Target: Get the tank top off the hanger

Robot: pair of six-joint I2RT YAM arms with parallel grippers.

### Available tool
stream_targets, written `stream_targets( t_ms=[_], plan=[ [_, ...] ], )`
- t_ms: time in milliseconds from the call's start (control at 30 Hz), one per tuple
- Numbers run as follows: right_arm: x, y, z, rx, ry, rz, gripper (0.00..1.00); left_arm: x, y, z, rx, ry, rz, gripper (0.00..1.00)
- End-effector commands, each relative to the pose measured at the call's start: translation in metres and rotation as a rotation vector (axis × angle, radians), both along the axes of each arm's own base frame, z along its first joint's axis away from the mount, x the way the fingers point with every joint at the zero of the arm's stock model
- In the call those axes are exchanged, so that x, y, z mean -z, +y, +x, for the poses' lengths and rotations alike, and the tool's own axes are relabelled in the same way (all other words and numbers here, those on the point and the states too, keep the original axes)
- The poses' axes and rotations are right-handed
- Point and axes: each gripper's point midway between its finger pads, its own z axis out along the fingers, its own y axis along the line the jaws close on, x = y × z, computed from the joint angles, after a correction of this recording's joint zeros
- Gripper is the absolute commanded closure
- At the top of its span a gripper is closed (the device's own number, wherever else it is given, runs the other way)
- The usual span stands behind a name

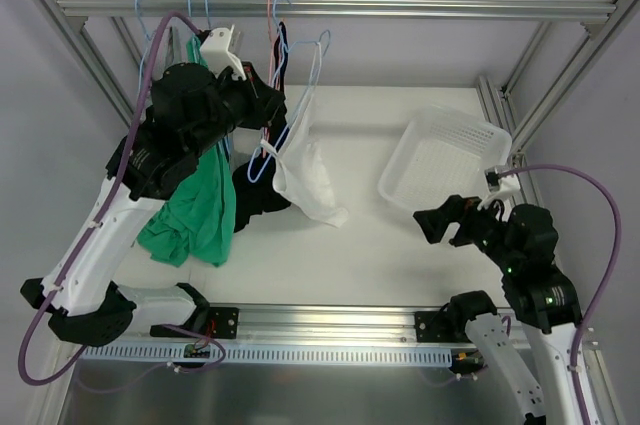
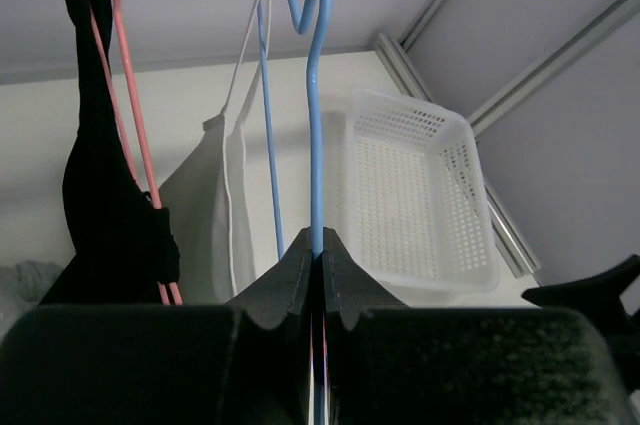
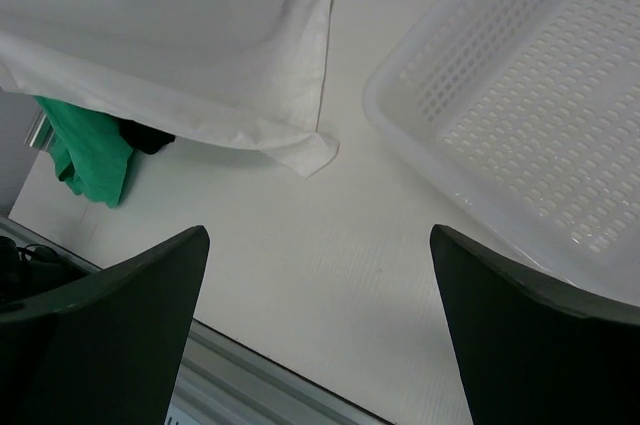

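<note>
At the rear left of the table [image 1: 370, 245], my left gripper [image 2: 316, 250] has its jaws pressed tight on one wire of the light-blue hanger [image 2: 314, 125], which rises straight up from between them. The white tank top [image 1: 305, 180] hangs from that hanger by a narrow strap; its lower edge lies on the table, just beside the black garment [image 1: 258, 200] and near the green top [image 1: 195, 215]. My right gripper [image 3: 318, 245] hovers over bare tabletop, fingers spread wide and holding nothing, close to the white basket [image 1: 400, 173].
</note>
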Motion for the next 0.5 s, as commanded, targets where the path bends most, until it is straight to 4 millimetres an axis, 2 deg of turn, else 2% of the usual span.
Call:
stream_targets(
  t_ms=[0, 67, 133, 200, 233, 267, 333, 400, 467],
  plan=[
    [-0.02, 0.021, 0.02, -0.08, -0.054, 0.062, 0.0, -0.027, -0.009, -0.011, 0.068, -0.09, -0.093, 1.0],
    [-0.027, 0.033, 0.029, -0.128, -0.054, 0.088, 0.0, -0.022, -0.013, -0.022, 0.124, -0.073, -0.106, 1.0],
    [-0.042, 0.044, 0.033, -0.187, -0.082, 0.116, 0.01, -0.005, -0.014, -0.036, 0.169, -0.036, -0.111, 1.0],
    [-0.047, 0.055, 0.04, -0.244, -0.063, 0.135, 0.02, 0.011, -0.02, -0.059, 0.274, 0.006, -0.12, 1.0],
    [-0.063, 0.064, 0.038, -0.308, -0.099, 0.156, 0.02, 0.017, -0.023, -0.068, 0.317, 0.022, -0.121, 1.0],
    [-0.062, 0.07, 0.042, -0.341, -0.08, 0.165, 0.04, 0.022, -0.031, -0.085, 0.419, 0.036, -0.122, 1.0],
    [-0.076, 0.081, 0.043, -0.405, -0.117, 0.175, 0.06, 0.039, -0.033, -0.104, 0.497, 0.074, -0.12, 1.0],
    [-0.073, 0.088, 0.052, -0.42, -0.105, 0.161, 0.09, 0.053, -0.031, -0.122, 0.552, 0.114, -0.136, 1.0],
    [-0.073, 0.094, 0.059, -0.415, -0.117, 0.125, 0.14, 0.068, -0.029, -0.13, 0.562, 0.155, -0.143, 1.0]
  ],
)
